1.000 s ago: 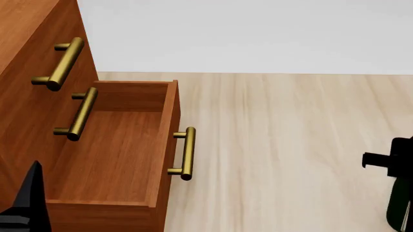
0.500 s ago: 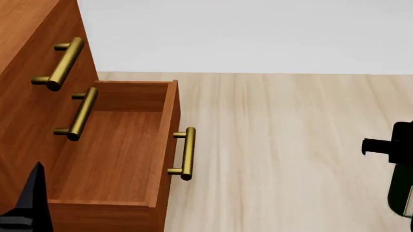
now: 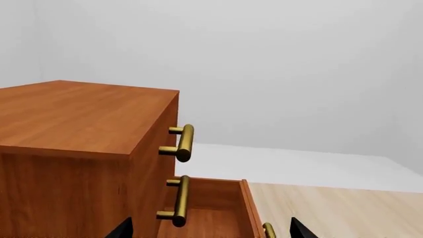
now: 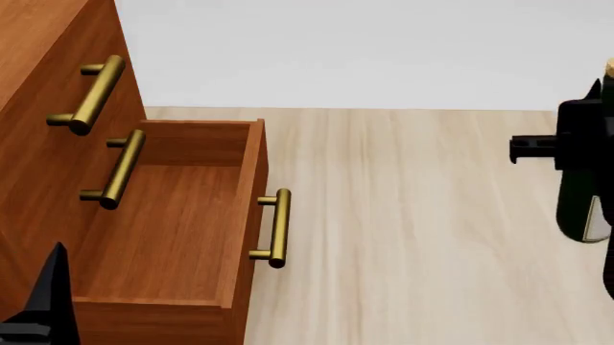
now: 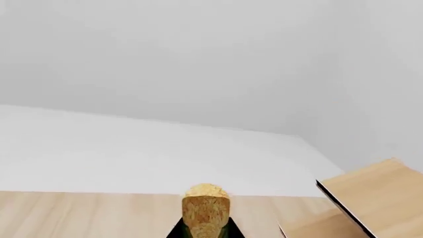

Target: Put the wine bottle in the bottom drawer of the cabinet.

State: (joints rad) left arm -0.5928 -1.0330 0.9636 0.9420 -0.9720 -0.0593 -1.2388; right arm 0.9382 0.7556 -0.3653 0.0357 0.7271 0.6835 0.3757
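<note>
The reddish-brown cabinet (image 4: 39, 86) stands at the left. Its bottom drawer (image 4: 163, 223) is pulled out and shows a bare wooden floor, with the brass handle (image 4: 276, 228) on its front. At the right edge my right gripper (image 4: 583, 154) is shut on the dark green wine bottle (image 4: 576, 208), held above the floor and well to the right of the drawer. In the right wrist view the bottle's cork-coloured top (image 5: 206, 208) stands upright. My left gripper (image 3: 211, 234) is open at the near side of the cabinet with nothing between its fingers (image 4: 48, 302).
Two upper drawers are shut, each with a brass handle (image 4: 91, 93) (image 4: 120, 169). Pale wooden floor (image 4: 413, 215) lies between the drawer and the bottle. A pale wood board with a black edge (image 5: 370, 198) is beyond the bottle in the right wrist view.
My right gripper has risen with the wine bottle and come slightly to the left; more of the bottle and its cork top now show. The left gripper has barely moved.
</note>
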